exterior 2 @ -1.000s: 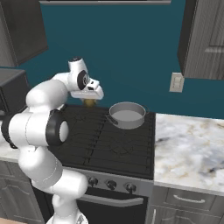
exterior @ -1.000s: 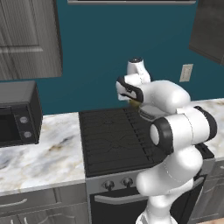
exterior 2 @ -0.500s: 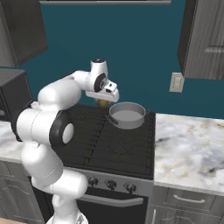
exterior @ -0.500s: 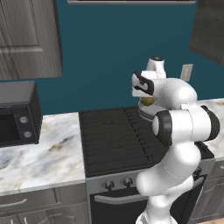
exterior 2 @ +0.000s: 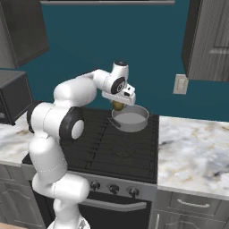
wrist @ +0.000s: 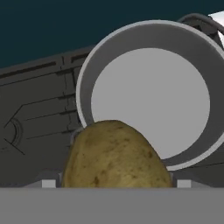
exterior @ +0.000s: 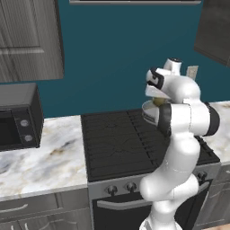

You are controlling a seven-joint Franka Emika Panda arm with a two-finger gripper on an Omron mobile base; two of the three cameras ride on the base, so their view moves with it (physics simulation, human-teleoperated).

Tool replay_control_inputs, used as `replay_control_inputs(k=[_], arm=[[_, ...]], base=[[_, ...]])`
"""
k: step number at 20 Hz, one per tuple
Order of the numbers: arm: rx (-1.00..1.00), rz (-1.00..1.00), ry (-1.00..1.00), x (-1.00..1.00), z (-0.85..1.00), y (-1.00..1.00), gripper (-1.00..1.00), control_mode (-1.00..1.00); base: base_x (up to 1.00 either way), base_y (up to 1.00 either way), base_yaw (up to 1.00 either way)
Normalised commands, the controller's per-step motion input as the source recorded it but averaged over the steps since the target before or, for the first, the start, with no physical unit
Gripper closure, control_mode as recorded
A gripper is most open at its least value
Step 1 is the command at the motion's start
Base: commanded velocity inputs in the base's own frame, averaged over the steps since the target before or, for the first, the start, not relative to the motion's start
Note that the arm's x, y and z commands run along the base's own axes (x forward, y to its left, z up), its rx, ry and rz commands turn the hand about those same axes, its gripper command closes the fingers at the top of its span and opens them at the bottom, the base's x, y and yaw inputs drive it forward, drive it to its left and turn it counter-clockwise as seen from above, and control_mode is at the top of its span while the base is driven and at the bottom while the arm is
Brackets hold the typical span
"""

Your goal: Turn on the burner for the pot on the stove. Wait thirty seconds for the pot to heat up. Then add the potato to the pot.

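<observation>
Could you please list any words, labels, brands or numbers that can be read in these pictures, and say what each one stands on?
There is no readable text.
microwave: two round knobs on its panel, no lettering.
stove: plain front knobs, no markings.
pot, potato: unmarked.
wall outlet: blank.

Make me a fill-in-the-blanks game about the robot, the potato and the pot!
1. The hand is holding the ____.
2. The pot has ____ inside it right now.
3. The pot sits on the black ____.
4. The box with the dark door at the left end of the counter is the ____.

Missing words: potato; nothing; stove; microwave
</observation>
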Motion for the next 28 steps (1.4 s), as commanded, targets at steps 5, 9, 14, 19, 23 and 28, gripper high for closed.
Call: replay_control_inputs(k=[5,9,14,19,23,28], arm=[[0.00,-0.03,0.06,0.49,-0.12,-0.37,1.00,-1.00],[0.00,-0.02,0.02,0.44,-0.17,-0.20,1.00,-1.00],[0.00,-0.01,0.00,0.25,-0.24,-0.11,1.00,-1.00],[0.00,0.00,0.00,0.09,-0.44,-0.02,1.00,-1.00],[0.00,0.00,0.00,0.09,-0.37,0.00,1.00,-1.00],[0.00,0.00,0.00,0.14,-0.35,0.00,1.00,-1.00]], base=[[0.00,0.00,0.00],[0.00,0.00,0.00],[0.00,0.00,0.00],[0.00,0.00,0.00],[0.00,0.00,0.00],[0.00,0.00,0.00]])
